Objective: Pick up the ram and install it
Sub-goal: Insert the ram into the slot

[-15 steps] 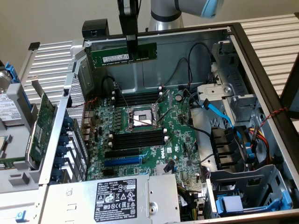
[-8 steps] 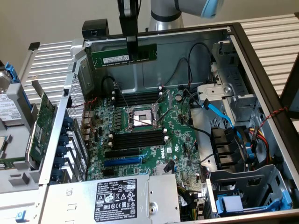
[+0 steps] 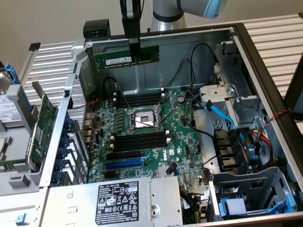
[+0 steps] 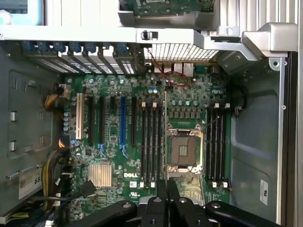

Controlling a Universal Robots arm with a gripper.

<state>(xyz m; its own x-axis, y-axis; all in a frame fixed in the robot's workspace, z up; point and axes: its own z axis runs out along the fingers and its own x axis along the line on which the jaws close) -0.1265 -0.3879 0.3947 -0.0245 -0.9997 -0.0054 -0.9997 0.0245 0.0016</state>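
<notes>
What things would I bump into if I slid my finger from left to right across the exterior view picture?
green expansion card → the ram → blue cable → red and yellow wires

The black gripper (image 3: 135,51) covers part of the long green ram stick (image 3: 113,60), hiding that stretch of board. The silver arm (image 3: 168,16) is cut off at the exterior view's top edge. Print on the black label (image 3: 117,202) of the grey metal box (image 3: 163,198) is too small to read.
</notes>
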